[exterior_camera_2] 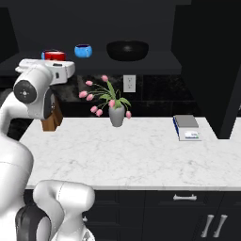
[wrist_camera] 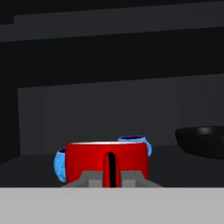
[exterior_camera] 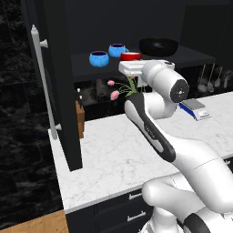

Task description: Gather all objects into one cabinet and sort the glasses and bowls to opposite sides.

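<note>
The red mug is held in the air at the front edge of the open black cabinet's shelf, its handle facing me. My gripper is shut on that handle; in the base views the hand sits just below the red mug. Two bright blue mugs stand behind it, one to the left and one further back. The wide black bowl rests on the shelf's right part.
The tall cabinet door with its silver bar handle hangs open at the left. On the marble counter below stand a vase of pink tulips, a wooden knife block and a small scale.
</note>
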